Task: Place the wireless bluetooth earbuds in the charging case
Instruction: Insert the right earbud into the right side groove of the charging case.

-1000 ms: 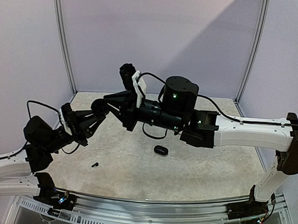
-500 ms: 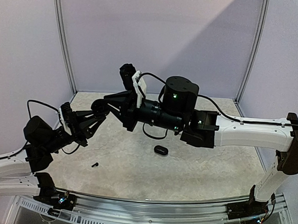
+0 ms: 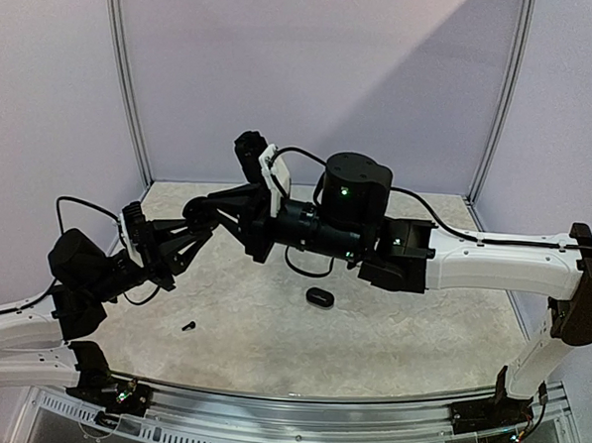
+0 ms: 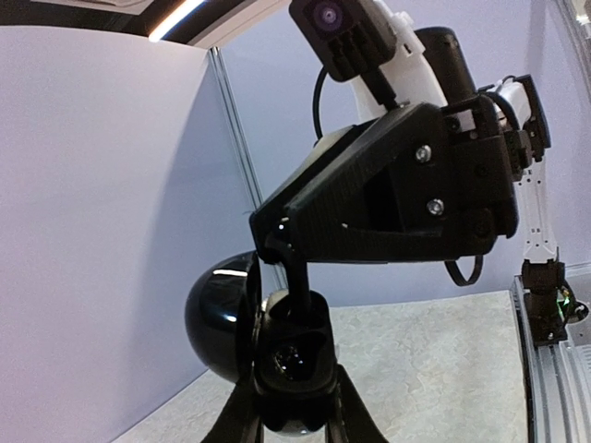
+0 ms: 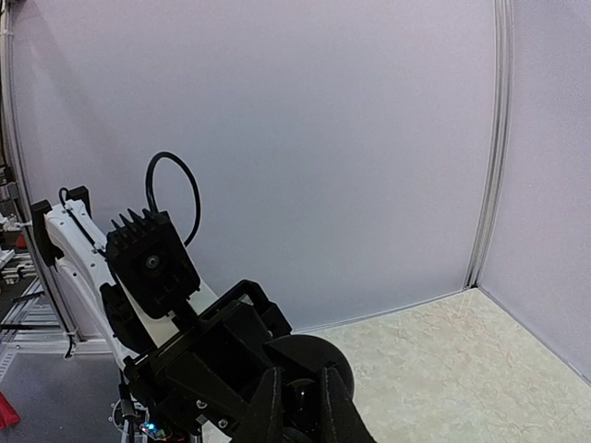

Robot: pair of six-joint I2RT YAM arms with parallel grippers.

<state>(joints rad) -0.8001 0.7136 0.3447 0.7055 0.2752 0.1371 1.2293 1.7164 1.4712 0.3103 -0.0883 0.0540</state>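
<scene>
earbud seating under way above the table

the left end effector is clamped on the open charging case, held in the air; the right end effector, fingers nearly together, dips its tip into the case; whether it pinches an earbud i cannot tell; judged midway: one black earbud lies unseated on the table; only the left wrist view shows the case's inside; only the top view shows the loose earbud

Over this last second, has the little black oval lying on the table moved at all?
No. The black oval lies in the same spot, equally far from the front rail and the tiny black piece.
</scene>
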